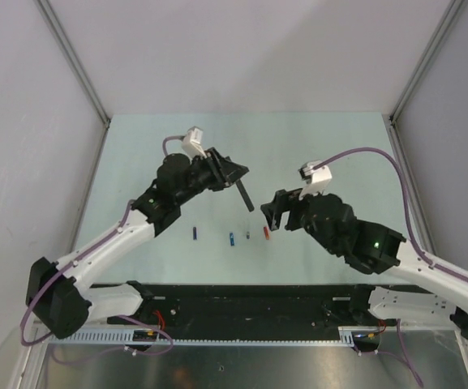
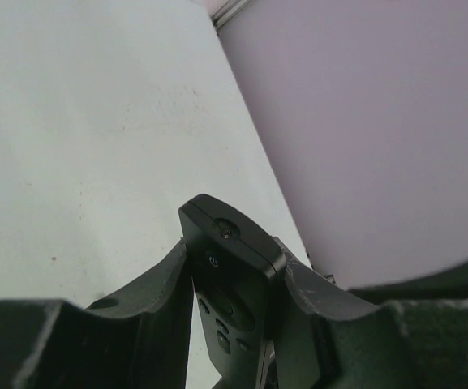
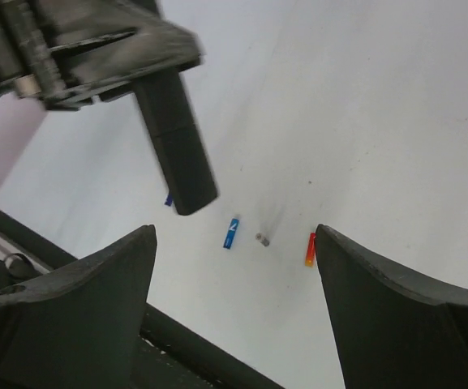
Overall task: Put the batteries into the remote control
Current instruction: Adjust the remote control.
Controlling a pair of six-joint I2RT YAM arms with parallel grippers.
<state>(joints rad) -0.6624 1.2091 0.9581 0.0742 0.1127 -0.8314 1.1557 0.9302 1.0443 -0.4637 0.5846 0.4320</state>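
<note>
My left gripper (image 1: pixel 234 176) is shut on the remote control (image 1: pixel 244 197), a slim black bar held above the table with its free end pointing down toward the batteries. In the left wrist view the remote control (image 2: pixel 232 279) sits button-side up between the fingers (image 2: pixel 156 284) of the left gripper (image 2: pixel 234 267). Four batteries lie in a row: dark blue (image 1: pixel 195 232), lighter blue (image 1: pixel 231 239), grey-silver (image 1: pixel 248 235), orange-red (image 1: pixel 266 233). My right gripper (image 1: pixel 276 214) is open and empty high above the table. The right wrist view shows the right gripper (image 3: pixel 235 243), the remote control (image 3: pixel 177 154), and the lighter blue (image 3: pixel 231 232), grey-silver (image 3: pixel 262 238) and orange-red (image 3: pixel 310 250) batteries.
A black rail (image 1: pixel 242 304) runs along the table's near edge below the batteries. Grey walls with metal posts (image 1: pixel 71 61) close the table on the left, back and right. The table's pale green top (image 1: pixel 315 138) is bare behind both arms.
</note>
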